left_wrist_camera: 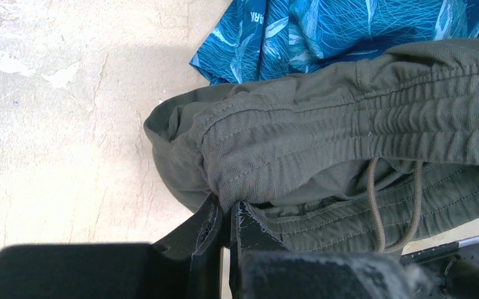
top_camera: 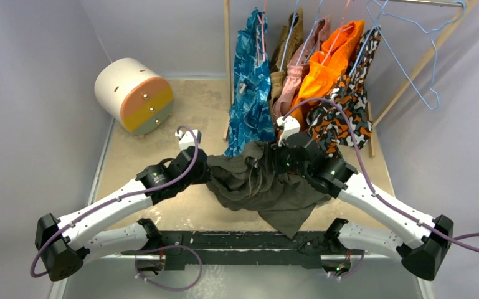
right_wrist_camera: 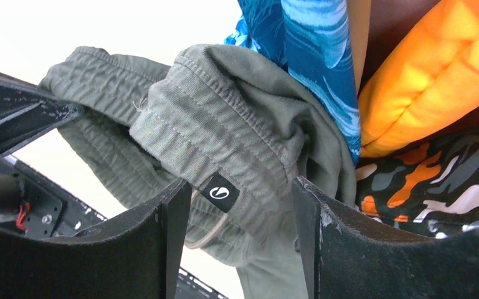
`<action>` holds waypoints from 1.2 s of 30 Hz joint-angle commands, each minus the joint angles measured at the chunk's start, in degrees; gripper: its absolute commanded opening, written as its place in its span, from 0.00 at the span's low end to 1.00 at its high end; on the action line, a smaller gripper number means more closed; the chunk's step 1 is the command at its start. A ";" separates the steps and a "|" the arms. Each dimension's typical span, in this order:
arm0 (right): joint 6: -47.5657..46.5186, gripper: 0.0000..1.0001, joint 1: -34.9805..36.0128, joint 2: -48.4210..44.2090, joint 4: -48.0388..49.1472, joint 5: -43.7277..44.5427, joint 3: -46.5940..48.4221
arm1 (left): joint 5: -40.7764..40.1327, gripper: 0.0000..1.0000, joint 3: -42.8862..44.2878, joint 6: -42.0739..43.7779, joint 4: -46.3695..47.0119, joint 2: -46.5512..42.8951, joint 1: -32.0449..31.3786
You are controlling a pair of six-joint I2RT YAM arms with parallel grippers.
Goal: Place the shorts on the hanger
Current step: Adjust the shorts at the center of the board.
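Now the shorts (top_camera: 268,187) stretch between our two grippers, and the waistband runs across from one to the other. Our left gripper (left_wrist_camera: 230,215) is pinched tight on one end of the waistband. Our right gripper (right_wrist_camera: 240,184) is wide open, with the other end sitting between its fingers, not squeezed. The hanger (top_camera: 403,67) hangs well away, up past the right gripper, so we think our right arm is nearer to it.

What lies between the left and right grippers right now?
The shorts: their waistband spans from the left gripper, shut on one end, to the right gripper, whose open jaws straddle the other. The top view shows the whole stretch.
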 commanded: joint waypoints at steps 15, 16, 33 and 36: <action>-5.25 0.00 -0.25 -0.41 6.54 10.11 6.77 | -3.80 0.00 8.17 1.57 -4.76 -4.44 -0.03; -6.50 0.00 -0.24 -2.12 6.63 10.02 8.39 | -5.27 0.00 11.95 2.56 -6.87 -5.29 -0.05; -7.09 0.00 -0.24 -9.86 1.82 5.70 27.66 | -21.28 0.00 36.72 14.50 -8.71 -22.20 -0.05; -9.05 0.00 -0.24 -5.73 1.17 5.33 36.90 | -19.38 0.00 45.31 17.89 -7.60 -17.19 -0.07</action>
